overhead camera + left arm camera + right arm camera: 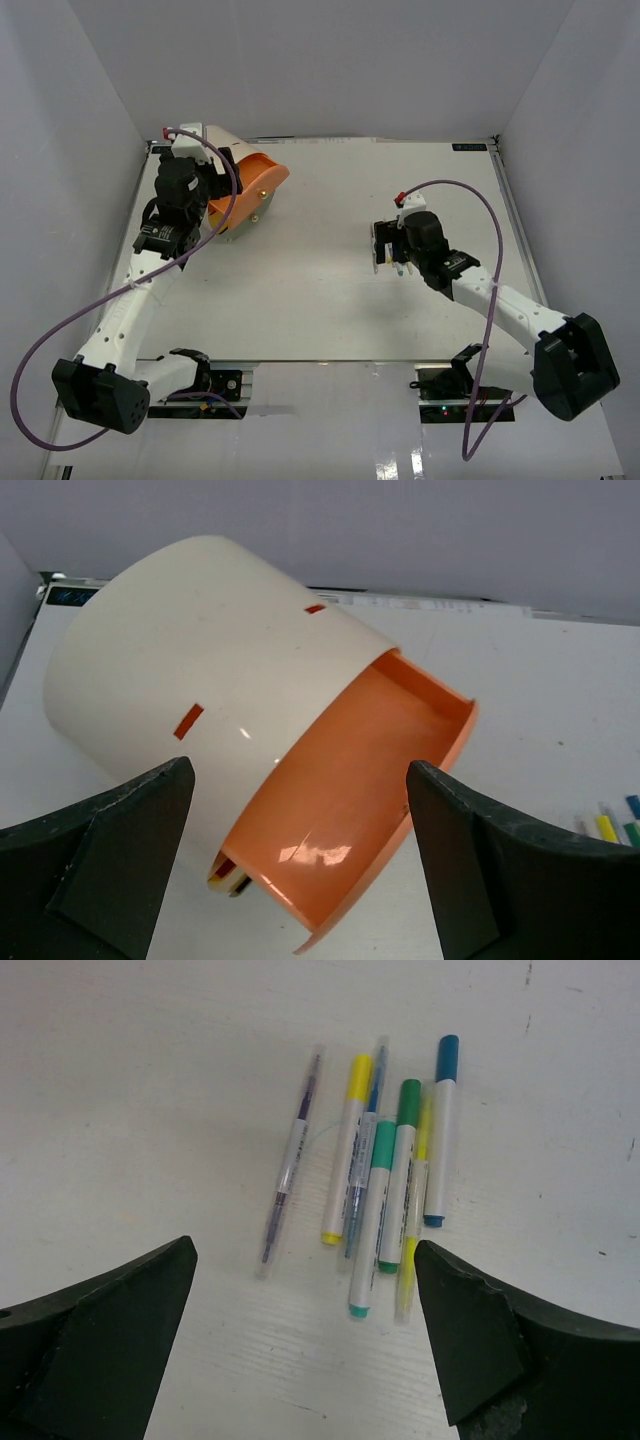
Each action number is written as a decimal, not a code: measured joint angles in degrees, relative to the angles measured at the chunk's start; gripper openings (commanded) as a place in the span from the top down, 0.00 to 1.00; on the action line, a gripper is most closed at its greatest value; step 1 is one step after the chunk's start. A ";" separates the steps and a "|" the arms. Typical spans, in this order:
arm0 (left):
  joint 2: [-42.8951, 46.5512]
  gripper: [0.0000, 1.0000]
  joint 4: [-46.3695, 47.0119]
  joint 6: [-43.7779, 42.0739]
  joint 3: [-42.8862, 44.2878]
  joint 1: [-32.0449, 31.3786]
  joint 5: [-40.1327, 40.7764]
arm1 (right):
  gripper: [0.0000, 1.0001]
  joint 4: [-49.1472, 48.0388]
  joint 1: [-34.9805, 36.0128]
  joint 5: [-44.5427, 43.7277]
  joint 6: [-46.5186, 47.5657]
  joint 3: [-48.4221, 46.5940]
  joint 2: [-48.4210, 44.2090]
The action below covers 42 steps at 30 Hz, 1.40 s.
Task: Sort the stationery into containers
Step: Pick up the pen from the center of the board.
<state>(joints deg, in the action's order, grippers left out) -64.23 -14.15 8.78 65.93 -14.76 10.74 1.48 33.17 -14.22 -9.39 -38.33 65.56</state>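
Orange drawer (360, 780) open at ten o'clock, left gripper (300, 770) wide before it; pens (385, 1175) bunch at three o'clock under right gripper (303, 1250), also wide. Packed touching, two may lift together.

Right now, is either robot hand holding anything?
Nothing. The left hand is open by the orange drawer, and the right hand is open above the pens.

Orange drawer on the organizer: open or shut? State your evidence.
Open. In the left wrist view the orange drawer juts well out of the cream organizer.
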 measured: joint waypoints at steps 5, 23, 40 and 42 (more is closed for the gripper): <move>1.88 0.02 2.93 -2.25 -7.04 0.55 3.72 | 0.35 0.74 -2.43 0.90 -1.68 -4.31 9.14; 7.52 0.02 9.49 -4.85 -12.02 2.45 8.98 | 0.58 1.62 -4.15 0.94 -2.01 -14.99 31.61; 7.50 0.02 9.51 -4.85 -12.02 2.45 8.90 | 0.75 1.57 -4.46 0.42 -2.01 -15.65 33.73; 7.50 0.02 9.51 -4.79 -12.02 2.45 8.70 | 0.81 1.60 -4.55 0.24 -2.08 -15.65 33.73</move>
<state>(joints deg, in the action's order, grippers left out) -56.73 -4.64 3.99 53.91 -12.32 19.44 3.07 28.62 -13.98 -11.46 -53.98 99.29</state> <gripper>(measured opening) 0.979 0.244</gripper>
